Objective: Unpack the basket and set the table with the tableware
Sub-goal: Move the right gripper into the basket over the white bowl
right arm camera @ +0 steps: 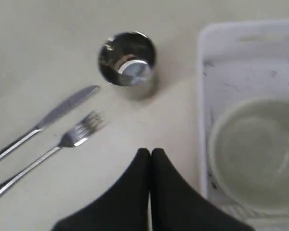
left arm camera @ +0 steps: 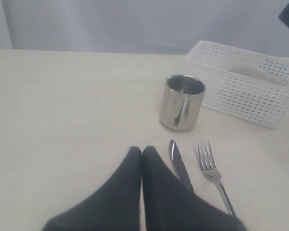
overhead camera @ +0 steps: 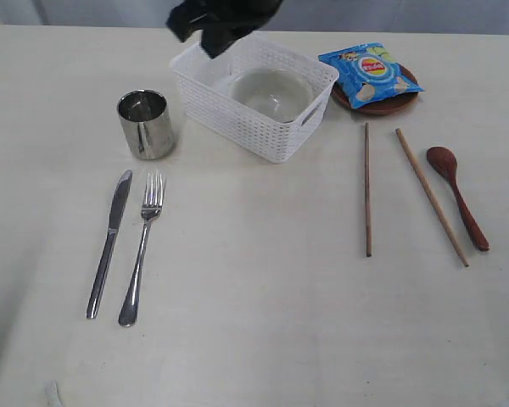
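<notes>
The white basket (overhead camera: 229, 114) is set at the far middle of the desk (overhead camera: 254, 322), and the pale bowl (overhead camera: 271, 91) is seen standing inside it, mouth up. The steel cup (overhead camera: 146, 124) is stood upright just left of the basket, apart from it. Nearer on the left, the knife (overhead camera: 109, 242) and the fork (overhead camera: 142, 246) are laid side by side, the knife on the left, their handles turned towards the near edge. Just beside the basket's right end the brown plate (overhead camera: 382, 106) is placed, and the blue chip bag (overhead camera: 369, 74) is laid on it. Nearer on the right, two chopsticks (overhead camera: 367, 188) are laid apart from each other, with the reddish-brown spoon (overhead camera: 458, 195) to their right.

The right pincer (right arm camera: 150, 153) is held in the air by the basket's far left corner; its fingers (right arm camera: 130, 192) are pressed together and nothing is gripped. The left pincer (left arm camera: 142, 151) is held above the desk on the near side of the cup, its fingers (left arm camera: 125, 192) likewise closed tip to tip on nothing, with the knife well beyond them
</notes>
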`<act>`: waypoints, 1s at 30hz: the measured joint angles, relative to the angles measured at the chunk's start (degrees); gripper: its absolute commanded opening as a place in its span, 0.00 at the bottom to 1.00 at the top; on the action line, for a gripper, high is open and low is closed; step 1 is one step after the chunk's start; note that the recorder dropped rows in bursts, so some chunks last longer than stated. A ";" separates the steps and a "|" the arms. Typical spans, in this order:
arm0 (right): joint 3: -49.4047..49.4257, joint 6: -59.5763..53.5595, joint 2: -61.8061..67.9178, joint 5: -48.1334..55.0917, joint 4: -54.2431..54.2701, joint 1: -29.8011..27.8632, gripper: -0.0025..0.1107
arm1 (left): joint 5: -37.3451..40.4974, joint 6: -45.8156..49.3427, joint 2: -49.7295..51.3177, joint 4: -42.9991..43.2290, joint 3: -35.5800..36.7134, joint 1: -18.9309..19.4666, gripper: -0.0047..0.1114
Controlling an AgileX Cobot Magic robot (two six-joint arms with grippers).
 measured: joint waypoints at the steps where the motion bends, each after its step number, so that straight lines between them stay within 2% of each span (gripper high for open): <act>1: 0.00 0.15 0.00 1.03 -0.43 -1.65 0.02 | 0.00 0.00 0.00 0.00 0.00 0.00 0.04; 9: 0.00 2.27 -0.05 2.01 -0.88 -13.95 0.02 | 0.00 0.00 0.00 0.00 0.00 0.00 0.04; 13: 0.00 2.69 0.66 1.64 3.60 -18.13 0.02 | 0.00 0.00 0.00 0.00 0.00 0.00 0.04; 22: -3.98 3.30 7.02 0.63 6.68 -16.45 0.02 | 0.00 0.00 0.00 0.00 0.00 0.00 0.04; 24: -7.60 4.79 9.24 2.33 6.22 -15.28 0.07 | 0.00 0.00 0.00 0.00 0.00 0.00 0.04; 28: -15.92 8.84 13.53 6.12 3.12 -12.89 0.30 | 0.00 0.00 0.00 0.00 0.00 0.00 0.04; 30: -20.01 11.72 15.97 7.57 1.17 -11.84 0.36 | 0.00 0.00 0.00 0.00 0.00 0.00 0.04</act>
